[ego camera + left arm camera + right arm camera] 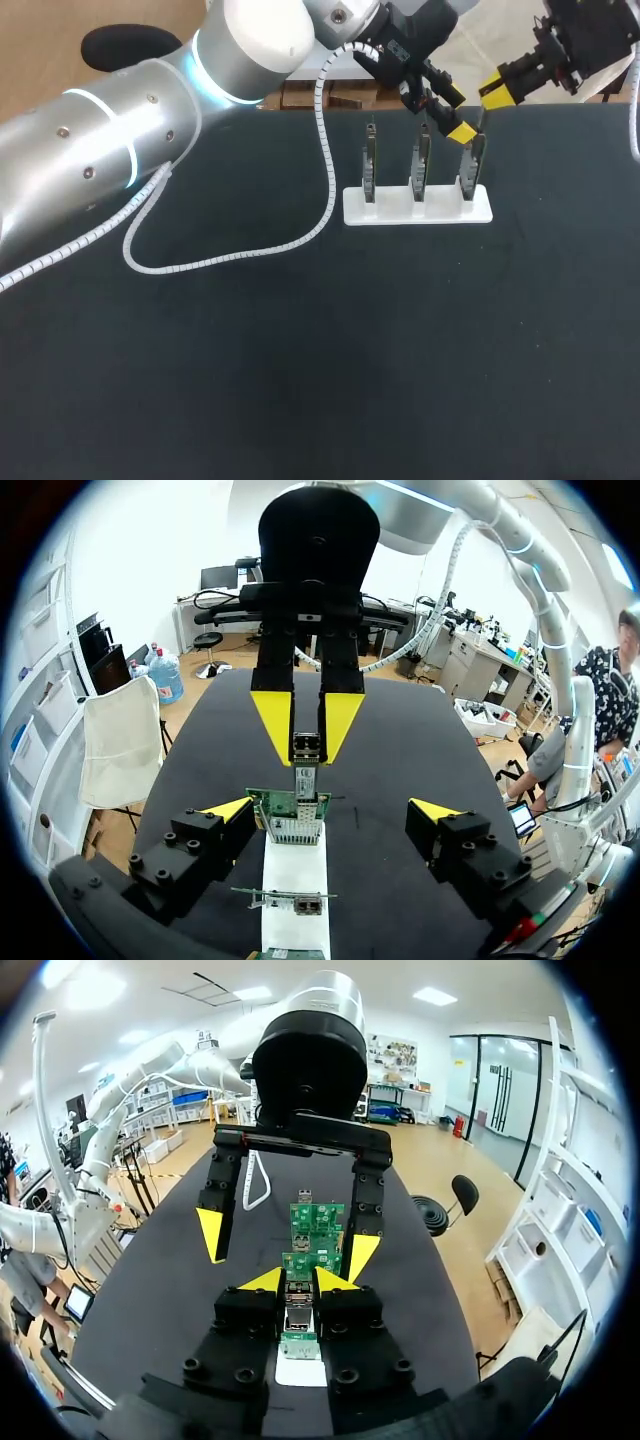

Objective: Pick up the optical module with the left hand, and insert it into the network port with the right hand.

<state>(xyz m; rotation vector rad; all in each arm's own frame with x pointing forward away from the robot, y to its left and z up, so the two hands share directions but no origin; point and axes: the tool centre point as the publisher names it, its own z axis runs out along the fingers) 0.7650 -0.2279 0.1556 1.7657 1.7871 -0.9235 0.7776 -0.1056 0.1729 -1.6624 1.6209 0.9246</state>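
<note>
Left wrist view: pickup done, right gripper (pixel 307 744) clamps the optical module (pixel 305 752) over the network port (pixel 296 830), left gripper (pixel 330 810) spread apart; insertion remains

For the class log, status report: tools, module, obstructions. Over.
Left tool open beside end circuit board. Right tool shut on optical module, just above that board. Nothing visibly in the way.

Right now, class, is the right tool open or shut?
Shut: the right tool grips the module, both yellow fingers pressing it from opposite sides.
</note>
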